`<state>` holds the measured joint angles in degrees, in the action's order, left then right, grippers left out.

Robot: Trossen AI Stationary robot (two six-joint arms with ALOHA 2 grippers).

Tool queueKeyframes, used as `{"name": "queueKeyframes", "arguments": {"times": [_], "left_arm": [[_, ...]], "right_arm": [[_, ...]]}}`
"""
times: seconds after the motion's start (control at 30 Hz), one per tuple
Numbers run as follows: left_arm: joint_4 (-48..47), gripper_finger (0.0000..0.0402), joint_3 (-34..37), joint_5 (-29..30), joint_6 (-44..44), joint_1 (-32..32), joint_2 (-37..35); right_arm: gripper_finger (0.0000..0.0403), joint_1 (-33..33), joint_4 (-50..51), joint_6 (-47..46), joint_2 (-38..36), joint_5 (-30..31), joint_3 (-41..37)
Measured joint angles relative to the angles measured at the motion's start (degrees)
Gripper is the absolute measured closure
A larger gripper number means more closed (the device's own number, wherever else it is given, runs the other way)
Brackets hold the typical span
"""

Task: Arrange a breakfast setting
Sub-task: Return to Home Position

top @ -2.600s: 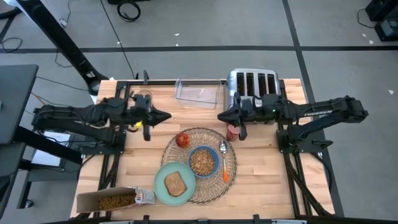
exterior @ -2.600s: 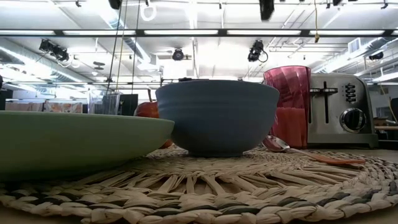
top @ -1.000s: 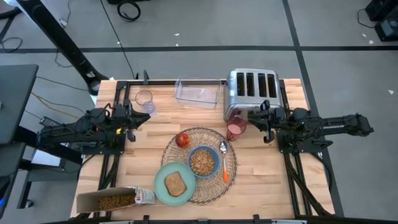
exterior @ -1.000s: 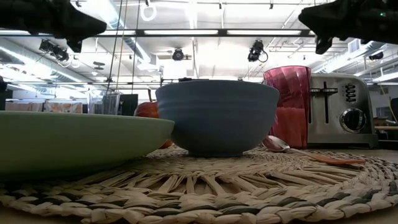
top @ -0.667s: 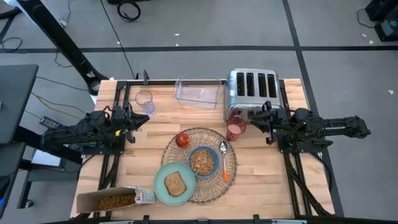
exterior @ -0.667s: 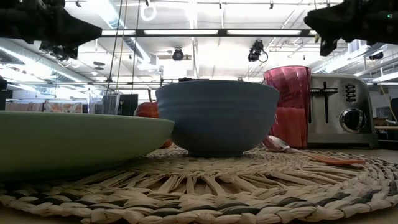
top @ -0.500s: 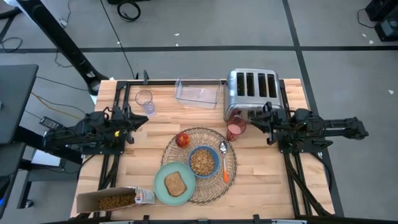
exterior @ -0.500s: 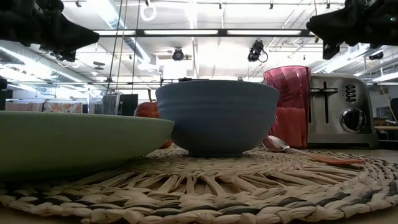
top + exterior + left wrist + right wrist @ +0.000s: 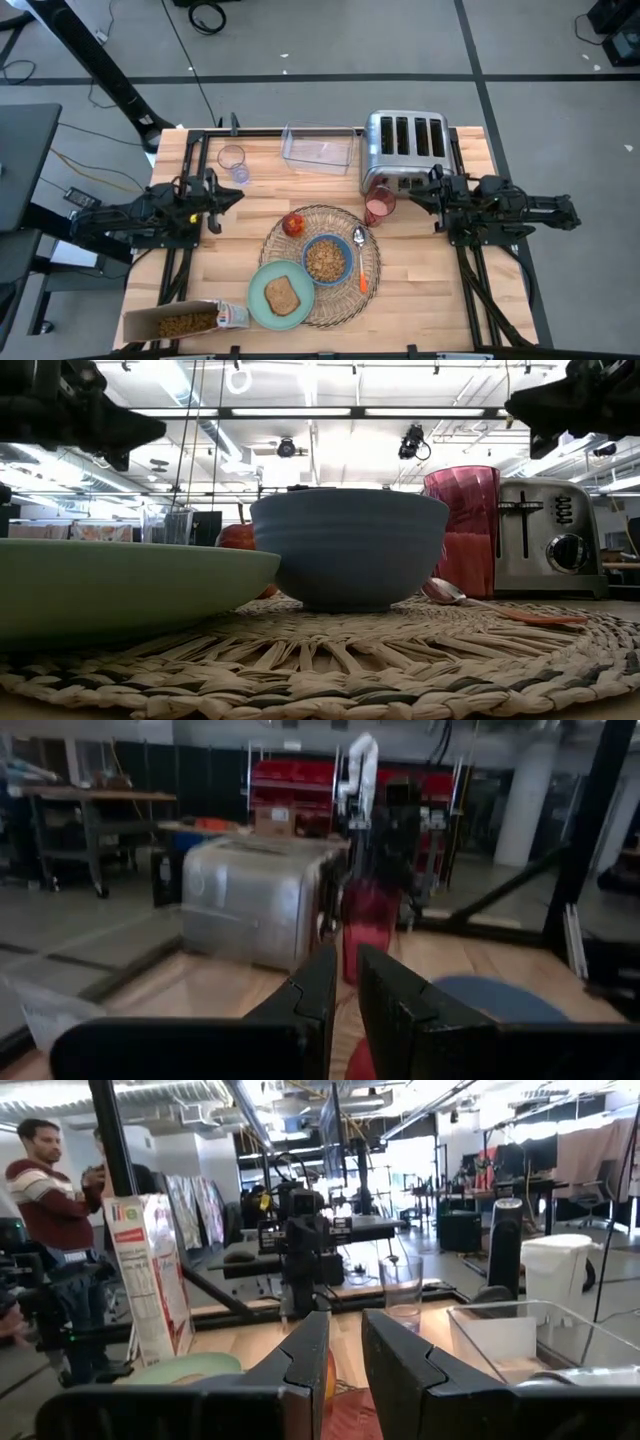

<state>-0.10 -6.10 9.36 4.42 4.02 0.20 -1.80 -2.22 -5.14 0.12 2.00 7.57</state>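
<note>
**Around the wicker mat, breakfast is laid and both claws stand clear**

At the middle of the round wicker mat (image 9: 345,303) sits the small blue bowl (image 9: 326,260). It is heaped with cereal, and its matte wall looks faintly ridged in the low view. Over the mat's near left rim lies the pale green plate (image 9: 262,285), shallow and smooth, carrying a slice of toast.

On the mat just right of the bowl rests the spoon (image 9: 361,262), with its shiny metal head toward the far side and its orange handle toward the near side. That probably suits an eater's right hand. The round orange-red fruit (image 9: 293,224) sits on the mat's far left part, close to the bowl. The dark red cup (image 9: 379,211), faceted and translucent, stands just off the mat's far right rim in front of the brushed-metal toaster (image 9: 405,140). There it seems out of the way yet easy to reach.

The mat's coarse braided strands likely grip the dishes and keep them from sliding on the pale plank surface (image 9: 420,290).

The left claw (image 9: 233,197) hangs off the mat's left side and the right claw (image 9: 415,198) off its right, beyond the cup. Each has its fingers drawn nearly together with only a slit between, and neither holds anything. Their wide stance leaves the setting unobstructed, and the arrangement looks finished.
</note>
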Motion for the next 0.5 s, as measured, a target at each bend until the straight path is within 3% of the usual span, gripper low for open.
{"name": "queueKeyframes", "arguments": {"times": [0.3, 0.5], "left_arm": [[0.92, 0.0351, 3.13, 0.02, 0.29, -2.03, 0.06], [3.29, 0.0351, 4.61, 0.31, -0.51, -2.34, 0.03]], "right_arm": [[0.0329, 0.0, -8.45, -2.27, -0.03, -0.52, -6.7], [0.0329, 0.0, -8.4, -1.42, 0.11, -0.34, -7.2]]}}
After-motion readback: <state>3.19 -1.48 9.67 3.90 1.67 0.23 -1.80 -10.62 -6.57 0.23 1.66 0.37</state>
